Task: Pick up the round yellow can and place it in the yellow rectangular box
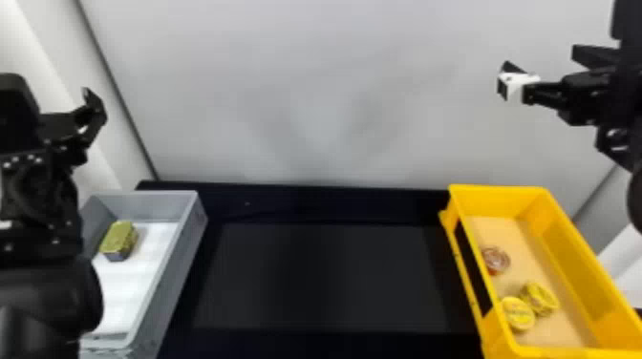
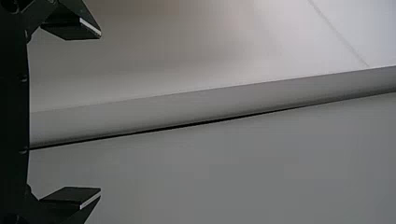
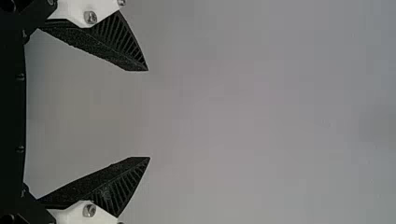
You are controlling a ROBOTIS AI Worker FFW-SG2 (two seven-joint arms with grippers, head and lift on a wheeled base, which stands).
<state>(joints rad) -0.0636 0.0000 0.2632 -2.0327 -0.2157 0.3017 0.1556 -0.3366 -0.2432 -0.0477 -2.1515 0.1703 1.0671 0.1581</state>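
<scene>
My left gripper (image 1: 91,110) is raised at the left, above the grey box; in the left wrist view the same gripper (image 2: 100,113) is open, holding nothing. High at the right, my right gripper (image 1: 542,69) is up in front of the wall, above and away from the yellow box. Seen from its wrist, the right gripper (image 3: 149,114) has its fingers wide apart with only wall beyond. A round yellow can (image 1: 517,313) lies inside the yellow rectangular box (image 1: 580,267), at its near left part, right beside another yellow can (image 1: 540,298).
Farther back in the yellow box is a round reddish-brown can (image 1: 496,260). The grey box (image 1: 184,253) at the left holds a gold-green rectangular tin (image 1: 118,238). A black table (image 1: 315,277) lies between the boxes, with a pale wall (image 1: 305,95) behind.
</scene>
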